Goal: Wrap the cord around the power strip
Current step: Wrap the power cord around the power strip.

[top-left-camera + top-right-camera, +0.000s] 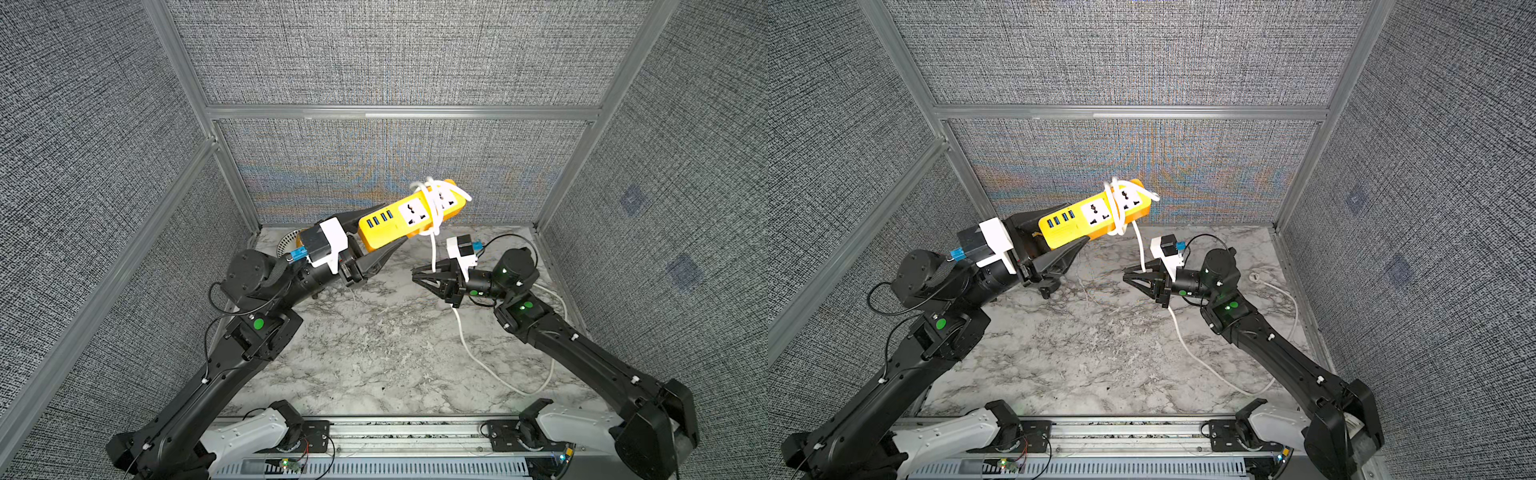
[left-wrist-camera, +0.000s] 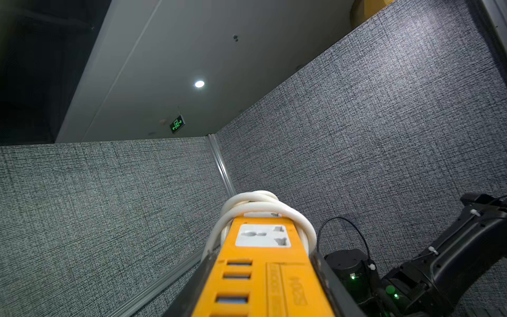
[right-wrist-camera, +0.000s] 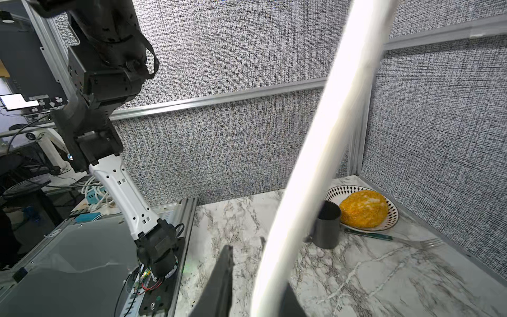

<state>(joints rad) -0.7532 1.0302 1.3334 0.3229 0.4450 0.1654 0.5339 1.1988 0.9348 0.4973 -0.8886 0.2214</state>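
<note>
My left gripper (image 1: 392, 226) is clamped on the power strip (image 1: 409, 214), holding it in the air above the marble table (image 1: 374, 353). The fingers grip its long sides at the end with the blue USB ports. Its long axis runs on a slant from that gripper up, toward the back wall and over to my right. The socket face is turned up to the top views.

The cord (image 1: 432, 208) is looped several times around the far end, crossing the outer socket and covering part of it. From the left wrist view the coils (image 2: 263, 200) bunch over that end, so I can't see the outer socket or where the cord joins the body.

Below the coils the cord drops to my right gripper (image 1: 414, 276), which is lower and well apart from the strip. There it passes between the fingers. In the right wrist view I can see a strip of table between one finger (image 3: 226, 274) and the cord (image 3: 329, 137), so the jaws are slightly parted and not pinching it. The cord is glaring white and blurred there, and it covers most of the other finger.

Past that gripper the cord lies on the table in a wide loop toward the right wall. My right arm hides a stretch of it. The plug (image 1: 1253, 275) shows in a top view, lying small near the wall.

In the left far corner are a dark cup (image 3: 327, 225), a patterned plate (image 3: 343, 188) holding an orange lump (image 3: 363, 210), and a fork (image 3: 428, 243). In the top views my left wrist hides most of them.
</note>
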